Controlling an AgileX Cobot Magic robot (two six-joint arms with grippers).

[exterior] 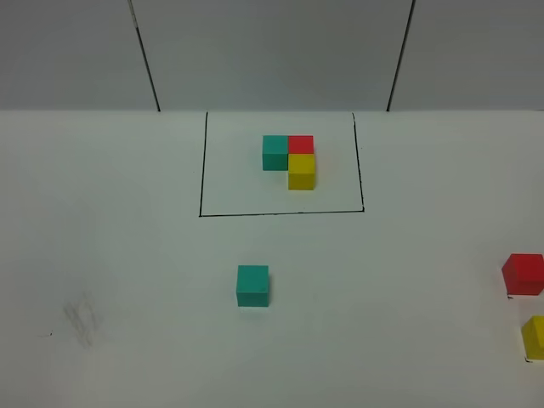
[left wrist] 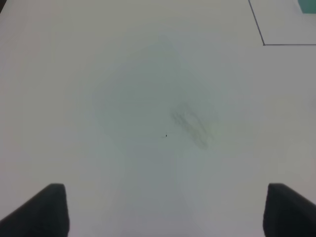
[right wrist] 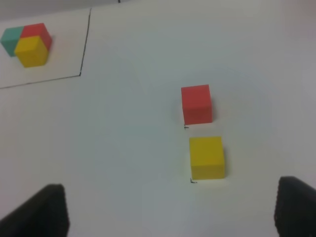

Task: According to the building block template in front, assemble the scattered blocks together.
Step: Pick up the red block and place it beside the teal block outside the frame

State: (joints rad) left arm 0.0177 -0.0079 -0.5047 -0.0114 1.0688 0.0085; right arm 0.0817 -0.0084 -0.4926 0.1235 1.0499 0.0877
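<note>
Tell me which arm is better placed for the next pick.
Right, probably. The loose red cube and yellow cube lie just ahead of the open right gripper in its wrist view. The left gripper faces only bare table; the loose teal cube is outside its view.

One outlined three-cube template (exterior: 289, 160), one loose teal cube (exterior: 252, 285), one loose red cube (exterior: 523, 274), one loose yellow cube (exterior: 535, 337)

No legible text, label, brand, number or sign in any view. Faces of teal cube (exterior: 252, 285), red cube (exterior: 523, 274), yellow cube (exterior: 535, 337) plain. Same for template cubes (exterior: 289, 157). black outline (exterior: 280, 212): bare line, no lettering. tiny black ticks (right wrist: 186, 127) beside red, yellow cube: not characters.
</note>
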